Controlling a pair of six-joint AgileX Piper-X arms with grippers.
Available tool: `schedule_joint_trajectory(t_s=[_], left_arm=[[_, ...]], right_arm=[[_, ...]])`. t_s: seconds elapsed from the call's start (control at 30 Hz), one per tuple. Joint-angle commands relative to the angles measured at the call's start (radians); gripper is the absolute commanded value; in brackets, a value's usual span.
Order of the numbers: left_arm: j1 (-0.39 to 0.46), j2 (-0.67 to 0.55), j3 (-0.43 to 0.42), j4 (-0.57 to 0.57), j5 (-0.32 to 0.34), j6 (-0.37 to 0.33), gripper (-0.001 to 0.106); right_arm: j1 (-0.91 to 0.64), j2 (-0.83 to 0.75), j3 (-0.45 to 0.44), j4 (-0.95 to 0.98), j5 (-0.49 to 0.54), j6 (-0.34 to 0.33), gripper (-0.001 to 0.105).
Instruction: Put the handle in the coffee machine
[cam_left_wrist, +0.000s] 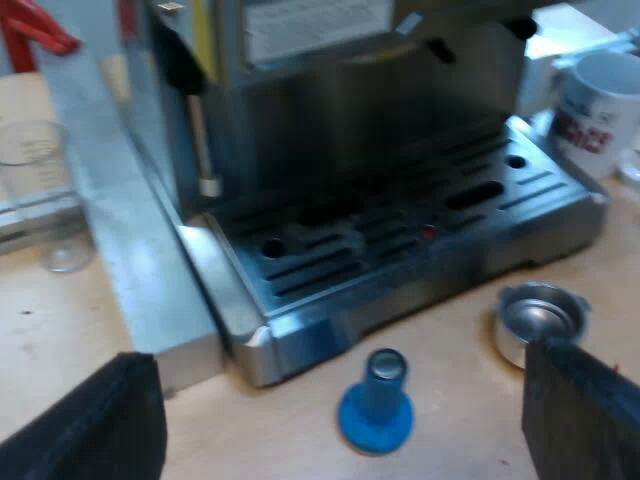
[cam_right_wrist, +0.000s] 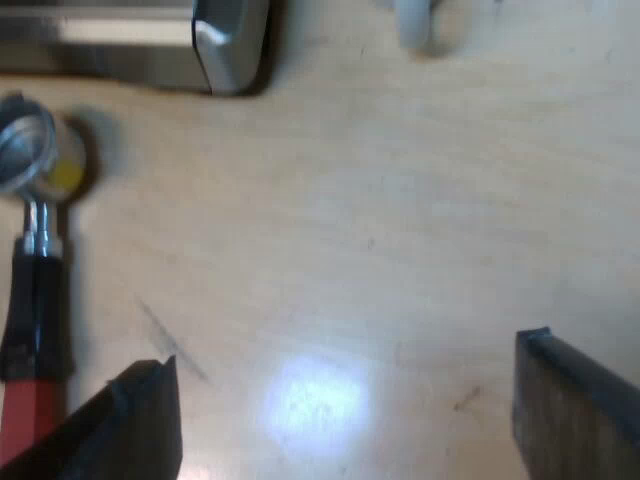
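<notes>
The espresso machine stands on the wooden table with its drip tray toward me. The metal holder's basket lies loose on the table near the tray's corner, close to one of my left fingers. A blue tamper stands before the tray. My left gripper hangs open above the table, holding nothing. In the right wrist view the holder lies flat, its dark handle ending in red beside one finger. My right gripper is open over bare wood.
A white mug with red lettering stands beside the machine's far side. A measuring glass stands on the table by the machine's other side. The steam wand hangs over the tray. The tray's corner sits close to the holder.
</notes>
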Motion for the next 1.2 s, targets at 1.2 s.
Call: schedule_joint_trajectory(t_s=[1.2], left_arm=[[-0.554,0.25,-0.007,0.009,0.175,0.125,0.074]], right_arm=[[0.603,0.48,-0.06,-0.105,0.074,0.386,0.07]])
